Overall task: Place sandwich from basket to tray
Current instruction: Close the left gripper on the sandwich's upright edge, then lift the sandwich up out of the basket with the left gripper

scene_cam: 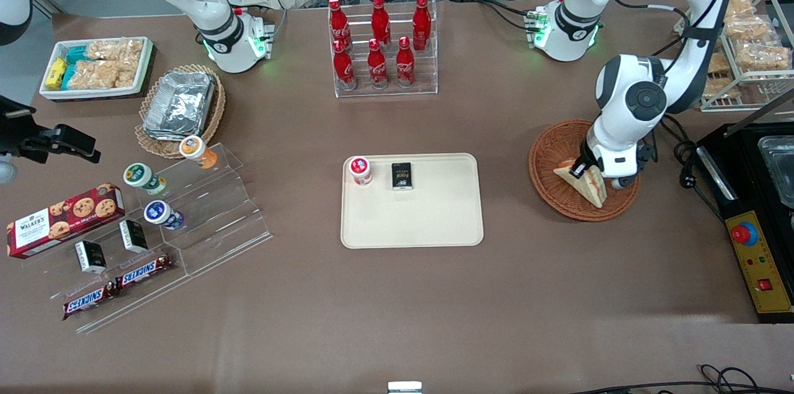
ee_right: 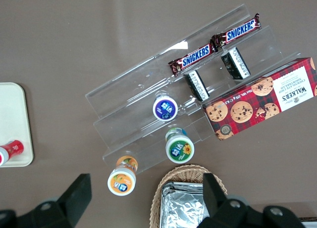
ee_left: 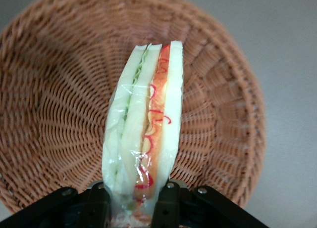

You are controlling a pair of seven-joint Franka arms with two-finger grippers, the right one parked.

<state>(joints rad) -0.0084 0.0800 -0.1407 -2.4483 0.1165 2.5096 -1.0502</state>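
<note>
Sandwich (ee_left: 146, 129): wrapped in clear film, white bread with green and orange-red layers, clamped at one end by the gripper (ee_left: 133, 203) inside the reddish-brown basket (scene_cam: 552, 155), near the working arm's end of the counter (scene_cam: 397, 307). Tray (scene_cam: 434, 220): cream, mid-counter, carrying a red-lidded cup (scene_cam: 360, 170) and a small black pack (scene_cam: 402, 175). Legible brands: Coca-Cola bottles (scene_cam: 378, 40) in a clear rack at the counter's edge farthest from the front camera; Walker's cookie box (scene_cam: 62, 217) and two Snickers bars (scene_cam: 118, 285) toward the parked arm's end. Surface: plain brown matte counter; cables and metal framing at its edge by the arm bases.
</note>
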